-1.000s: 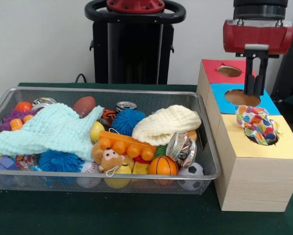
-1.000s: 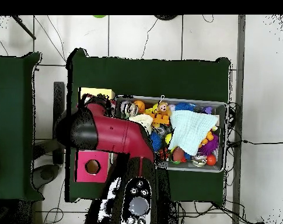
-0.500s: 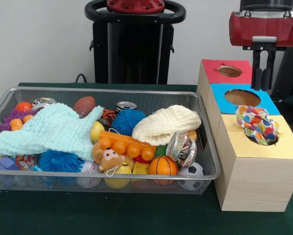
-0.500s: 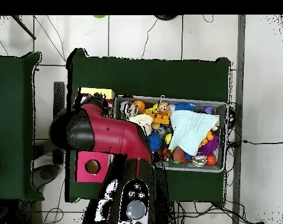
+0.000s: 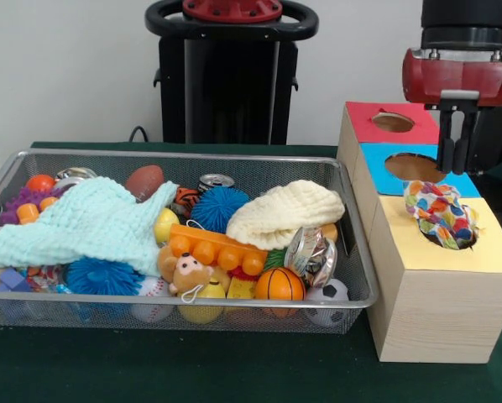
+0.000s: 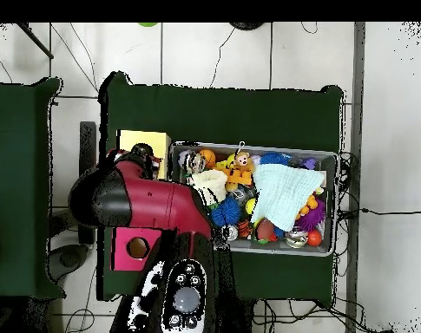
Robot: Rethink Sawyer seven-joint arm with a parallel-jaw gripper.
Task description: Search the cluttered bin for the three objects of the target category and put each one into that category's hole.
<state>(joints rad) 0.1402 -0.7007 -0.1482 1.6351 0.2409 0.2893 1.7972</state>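
1. A wire basket (image 5: 352, 243) is sitting on the green table (image 5: 234, 369), filled with toys and cloths.
2. A pale blue cloth (image 5: 83, 222) is lying across the basket's 9 o'clock side, with a brown football (image 5: 143, 180) peeking out at its 1 o'clock.
3. A cream cloth (image 5: 286, 211) is resting toward the basket's 3 o'clock side, over an orange block strip (image 5: 217, 248) and beside a blue spiky ball (image 5: 217, 206).
4. An orange basketball (image 5: 279, 284) and a small soccer ball (image 5: 331, 294) are lying at the basket's 5 o'clock corner.
5. A wooden box (image 5: 427, 311) is standing at the basket's 3 o'clock, showing red (image 5: 394, 122), blue (image 5: 412, 167) and yellow holes.
6. A multicoloured cloth (image 5: 440, 214) is bunching half inside the yellow section's hole, partly spilling over the rim.
7. The gripper (image 5: 455, 168) is hanging above the yellow section, at the multicoloured cloth's 12 o'clock, clear of the cloth; its fingers are standing close together with a narrow gap and grasping nothing.
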